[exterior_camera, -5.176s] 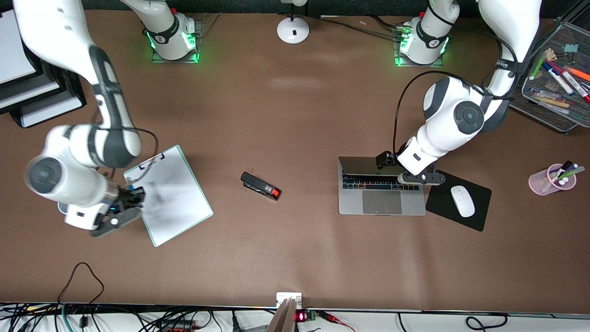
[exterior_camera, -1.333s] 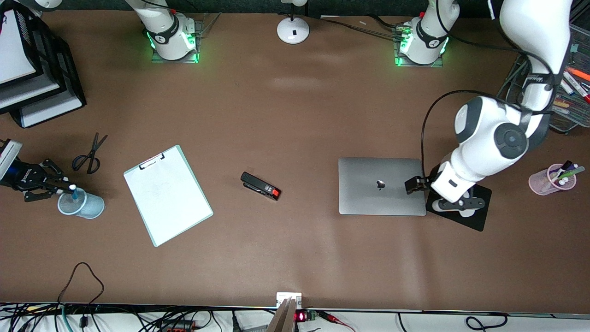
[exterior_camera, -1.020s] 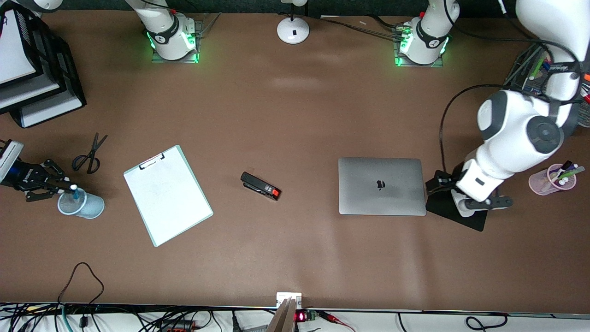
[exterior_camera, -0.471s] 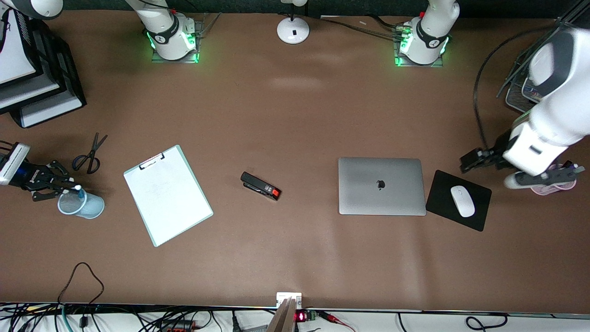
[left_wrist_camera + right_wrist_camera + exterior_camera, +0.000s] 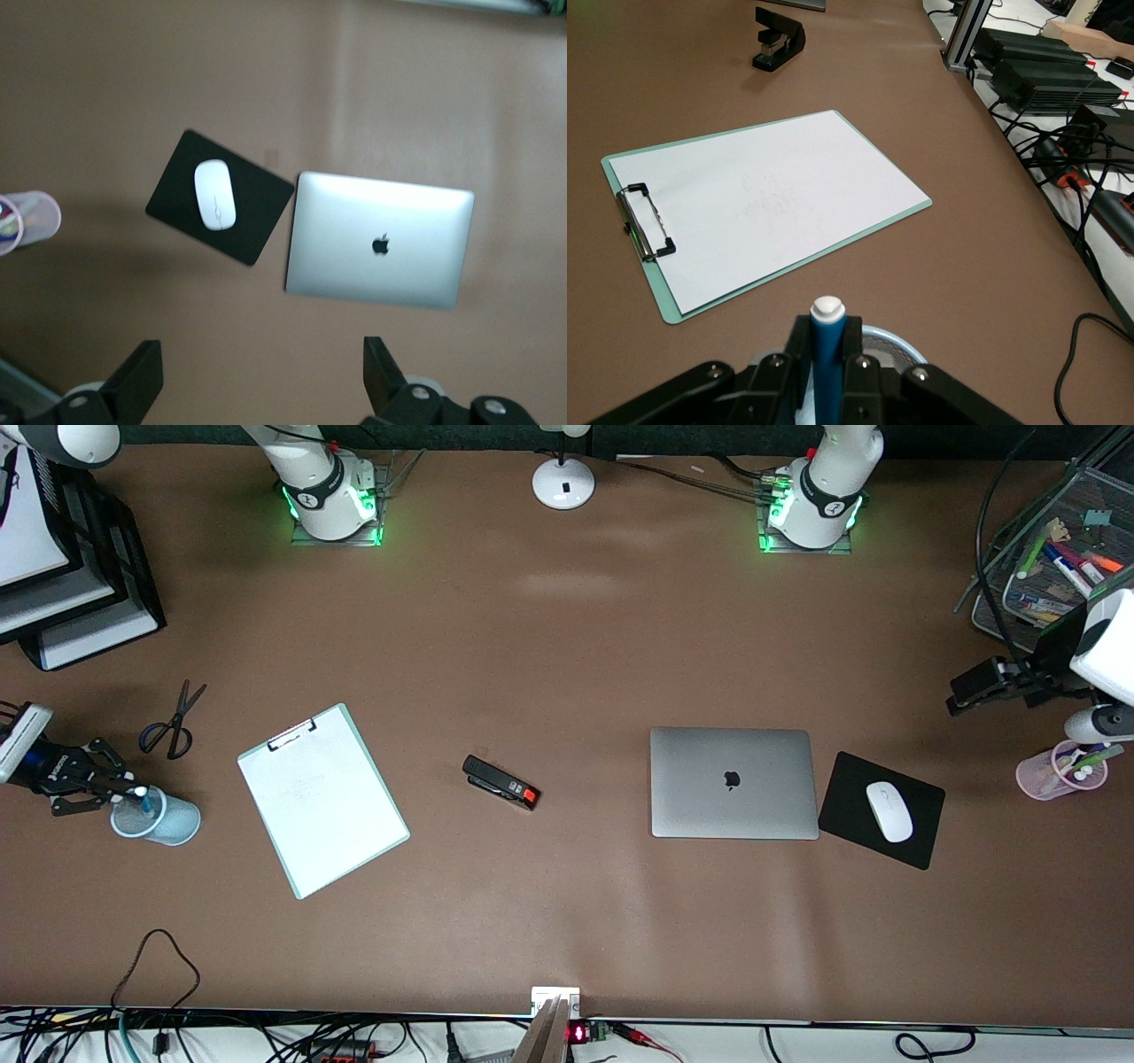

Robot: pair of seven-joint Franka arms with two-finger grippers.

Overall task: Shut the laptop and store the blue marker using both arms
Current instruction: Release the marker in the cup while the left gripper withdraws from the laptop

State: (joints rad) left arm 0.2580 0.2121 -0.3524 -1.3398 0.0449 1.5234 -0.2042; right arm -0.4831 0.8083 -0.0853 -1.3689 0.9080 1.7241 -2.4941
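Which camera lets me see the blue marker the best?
The right wrist view: the blue marker stands big and upright, white tip up, pinched in the shut right gripper over the pale blue cup. The front view shows only a tiny bit of it at the cup. The left wrist view doesn't show it.

The right arm, a large white robot arm with dark grey joint bands, reaches to its own end of the table. Its black two-finger right gripper [image 5: 133,788] hangs low over the rim of a pale blue mesh cup [image 5: 164,821], and its fingers [image 5: 799,347] are clamped on a short sky-blue marker with a white tip [image 5: 827,354], which stands upright between them above the cup.

The left arm, white with the same grey bands, is pulled up and out toward its own end of the table. Its black left gripper [image 5: 263,376] hangs in the air with its two fingers [image 5: 140,376] spread wide apart and nothing between them, the wrist looking down on the closed silver-grey laptop [image 5: 379,240].
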